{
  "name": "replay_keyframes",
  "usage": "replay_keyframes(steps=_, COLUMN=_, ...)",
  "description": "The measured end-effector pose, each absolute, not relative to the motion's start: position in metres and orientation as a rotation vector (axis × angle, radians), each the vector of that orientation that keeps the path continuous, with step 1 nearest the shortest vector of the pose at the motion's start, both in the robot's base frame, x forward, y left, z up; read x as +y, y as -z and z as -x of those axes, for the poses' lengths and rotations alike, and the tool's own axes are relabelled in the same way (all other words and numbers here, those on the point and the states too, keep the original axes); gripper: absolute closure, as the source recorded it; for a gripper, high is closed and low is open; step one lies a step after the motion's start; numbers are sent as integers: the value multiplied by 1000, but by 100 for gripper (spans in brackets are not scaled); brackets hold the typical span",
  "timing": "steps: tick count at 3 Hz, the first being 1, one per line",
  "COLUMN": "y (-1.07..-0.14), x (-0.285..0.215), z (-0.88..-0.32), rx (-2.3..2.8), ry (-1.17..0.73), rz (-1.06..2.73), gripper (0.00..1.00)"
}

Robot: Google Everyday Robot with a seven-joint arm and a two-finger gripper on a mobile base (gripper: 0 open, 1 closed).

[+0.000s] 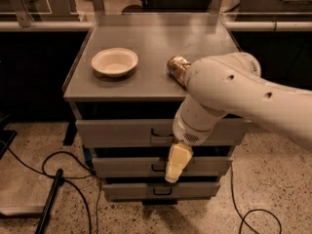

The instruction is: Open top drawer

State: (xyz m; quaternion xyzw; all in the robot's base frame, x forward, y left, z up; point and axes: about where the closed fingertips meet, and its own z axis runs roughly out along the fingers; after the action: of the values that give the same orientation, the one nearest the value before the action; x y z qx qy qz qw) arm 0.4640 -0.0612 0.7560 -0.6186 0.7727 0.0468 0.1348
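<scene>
The wide grey metal top drawer (117,133) sat mid-frame, directly under the grey desk (156,38) top. The cream claw (176,164) hung just below its dark wire handle (157,132); whether open or closed, I could not tell.

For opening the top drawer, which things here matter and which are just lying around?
For the job: wide grey metal top drawer with dark wire handle; cream gripper, in front of the middle drawer.
Lying about: white round bowl; brown can on its side; black floor cables.
</scene>
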Motion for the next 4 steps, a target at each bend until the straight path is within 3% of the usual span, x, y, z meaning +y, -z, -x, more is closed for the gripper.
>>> replay_keyframes(steps=2, y=-740, x=-62, z=-467, rx=2250, ry=-130, rz=1773, gripper=0)
replay_keyframes(steps=4, y=-710, x=-69, z=-507, rx=2246, ry=-89, rz=1717, gripper=0)
